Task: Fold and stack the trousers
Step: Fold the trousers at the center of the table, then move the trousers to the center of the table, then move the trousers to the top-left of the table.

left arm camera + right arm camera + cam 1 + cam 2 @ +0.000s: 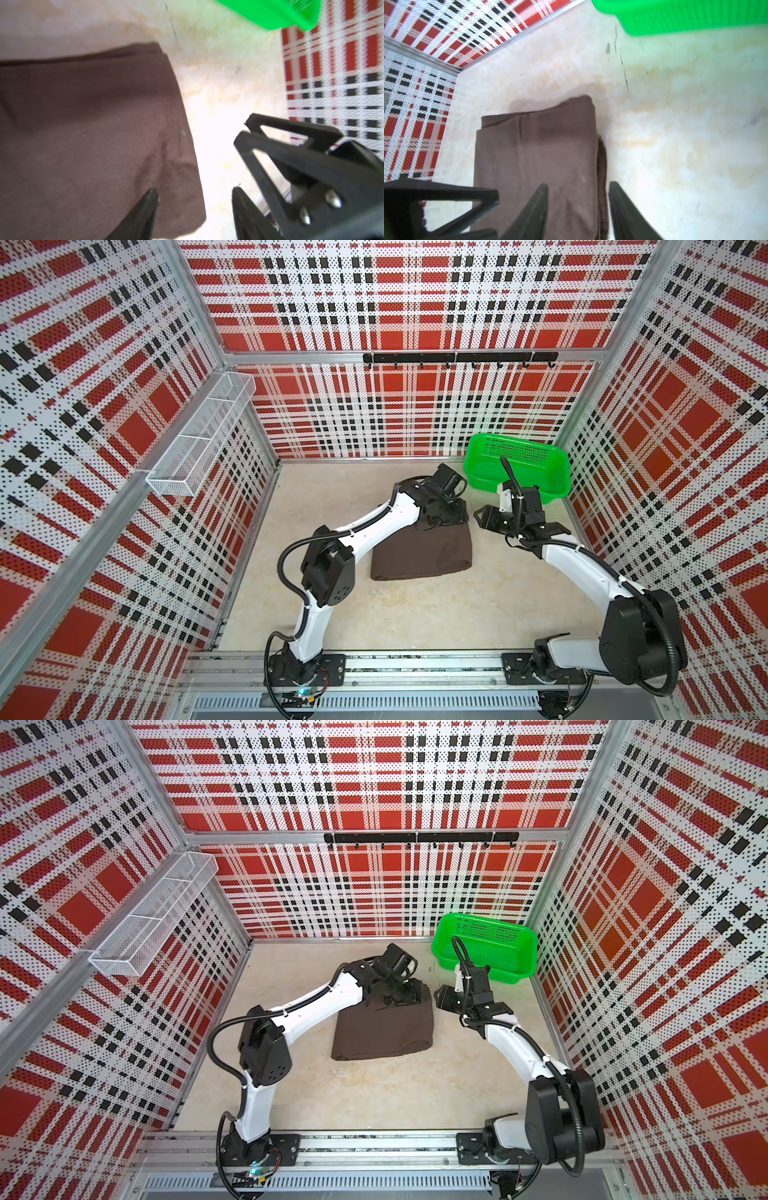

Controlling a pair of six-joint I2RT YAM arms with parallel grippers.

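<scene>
The trousers (424,551) (386,1029) are a dark brown folded rectangle lying flat in the middle of the floor. My left gripper (451,512) (409,990) hovers over their far right corner. In the left wrist view this gripper (195,199) is open, with one finger over the cloth (93,135) and the other over bare floor. My right gripper (478,516) (438,996) is just off the trousers' right edge, tip to tip with the left one. In the right wrist view it (578,193) is open, its jaws straddling the layered edge of the trousers (537,145) without pinching it.
A green plastic basket (517,468) (486,948) (270,12) (685,14) stands at the back right corner, close behind the right arm. A white wire shelf (199,439) hangs on the left wall. A black hook rail (459,357) runs along the back wall. Plaid walls enclose the floor.
</scene>
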